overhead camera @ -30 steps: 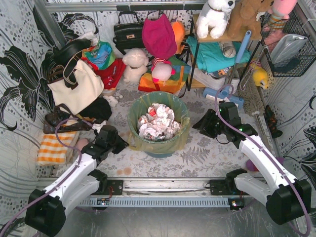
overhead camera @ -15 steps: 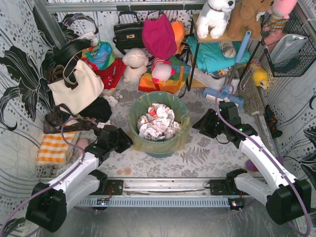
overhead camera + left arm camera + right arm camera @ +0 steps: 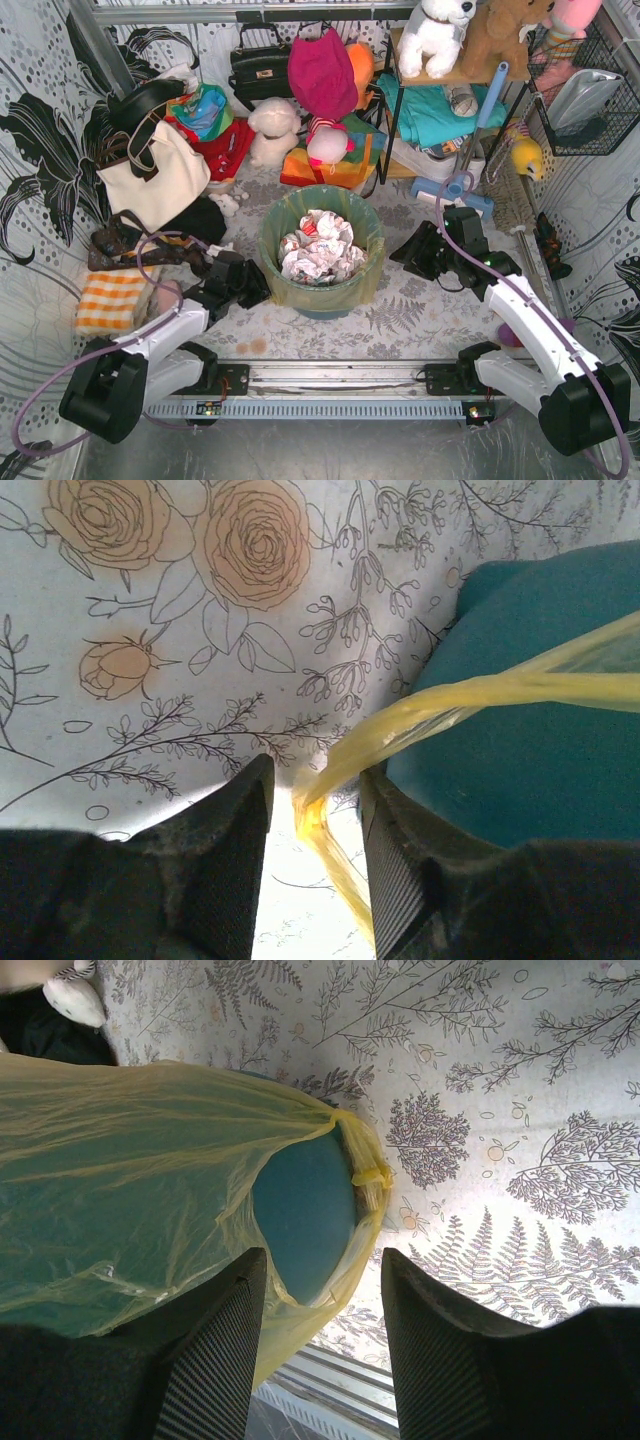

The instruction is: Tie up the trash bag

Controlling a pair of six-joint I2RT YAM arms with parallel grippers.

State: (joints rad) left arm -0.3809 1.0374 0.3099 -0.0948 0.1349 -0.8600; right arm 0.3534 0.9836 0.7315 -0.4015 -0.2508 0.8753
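The trash bag point(image 3: 352, 287), thin yellow-green plastic, lines the teal bucket point(image 3: 325, 306) at the middle of the table, with crumpled white-and-red paper point(image 3: 320, 248) inside. My left gripper point(image 3: 250, 284) is low at the bucket's left side and open. In the left wrist view a twisted yellow strand of the bag point(image 3: 430, 705) runs between the fingers point(image 3: 225, 865) without being pinched. My right gripper point(image 3: 404, 256) is open just right of the bucket. In the right wrist view the bag's draped skirt point(image 3: 120, 1160) and a knotted loop point(image 3: 370, 1175) hang ahead of the fingers point(image 3: 215, 1360).
A cream tote point(image 3: 150, 178) and an orange striped cloth point(image 3: 110, 300) lie at the left. Handbags and plush toys point(image 3: 272, 128) crowd the back, and a shelf rack point(image 3: 440, 95) stands at the back right. A metal rail point(image 3: 330, 378) runs along the near edge.
My left arm has swung right, bringing its gripper closer to the bucket, and its jaws have opened. The right arm and the bag have not moved.
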